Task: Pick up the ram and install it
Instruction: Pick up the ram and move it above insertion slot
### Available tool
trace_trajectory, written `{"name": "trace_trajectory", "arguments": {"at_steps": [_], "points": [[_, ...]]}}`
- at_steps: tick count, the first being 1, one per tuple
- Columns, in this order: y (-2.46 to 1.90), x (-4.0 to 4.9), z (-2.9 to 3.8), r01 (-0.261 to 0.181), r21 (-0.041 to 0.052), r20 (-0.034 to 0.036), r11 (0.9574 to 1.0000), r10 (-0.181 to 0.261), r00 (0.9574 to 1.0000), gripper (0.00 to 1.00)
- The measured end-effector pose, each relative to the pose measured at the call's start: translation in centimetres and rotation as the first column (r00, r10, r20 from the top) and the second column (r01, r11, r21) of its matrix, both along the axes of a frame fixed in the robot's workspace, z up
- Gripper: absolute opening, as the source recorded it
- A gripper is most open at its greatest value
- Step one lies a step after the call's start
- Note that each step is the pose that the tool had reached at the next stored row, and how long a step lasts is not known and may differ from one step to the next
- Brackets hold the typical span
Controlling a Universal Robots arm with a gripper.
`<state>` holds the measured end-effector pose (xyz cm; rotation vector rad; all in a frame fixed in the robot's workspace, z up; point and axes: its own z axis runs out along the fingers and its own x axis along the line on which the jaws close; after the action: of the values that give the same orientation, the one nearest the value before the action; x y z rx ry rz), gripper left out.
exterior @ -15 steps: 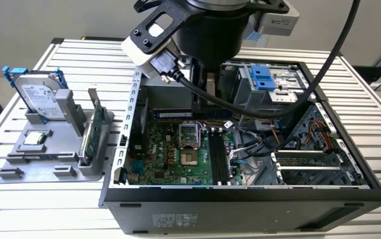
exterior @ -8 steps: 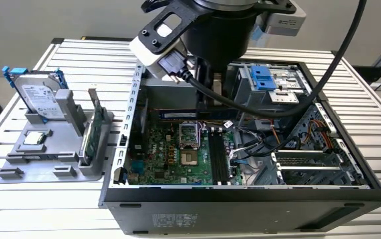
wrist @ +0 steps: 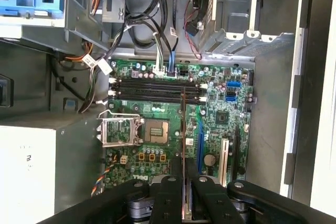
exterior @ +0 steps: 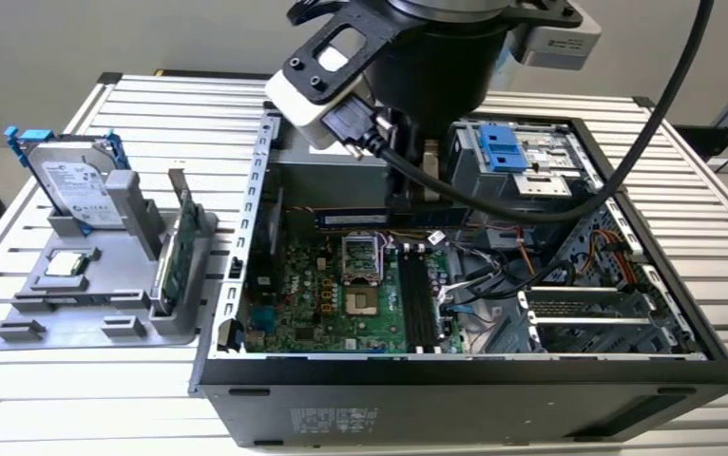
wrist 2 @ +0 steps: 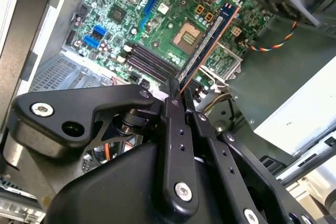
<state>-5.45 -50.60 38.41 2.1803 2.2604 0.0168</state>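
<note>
Counter point(exterior: 719, 304): white slatted top that carries everything listed below

Computer case point(exterior: 466, 385): black, lying open side up at the centre. A grey parts tray point(exterior: 86, 285) stands just beside it at the exterior view's left

Motherboard point(wrist: 220, 119): green, flat on the case floor, with an open processor socket near its middle

Memory slots point(wrist: 157, 83): long, black and parallel, with white latches at the ends; they appear unfilled

Tool point(wrist 2: 179, 92): black, two fingers clamped flat on the middle of the ram, hanging over the far part of the board

Ram point(wrist 2: 207, 43): a thin blue stick with an orange contact edge and small dark chips. It is held in the air, clear of the board. In the first wrist view it shows edge-on as a slim dark bar

Handling note (a judgement): the stick lies crosswise to the slots, so doing this step well likely calls for turning it parallel to them. Keep it upright, match the notch to the slot key, and press evenly on both ends
</note>
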Motion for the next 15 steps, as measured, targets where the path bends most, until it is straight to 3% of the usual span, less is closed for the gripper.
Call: {"name": "trace_trajectory", "arguments": {"at_steps": [15], "points": [[0.00,1.77,0.00,0.000,0.0000,0.0000,1.0000,0.000,1.0000,0.00]]}}
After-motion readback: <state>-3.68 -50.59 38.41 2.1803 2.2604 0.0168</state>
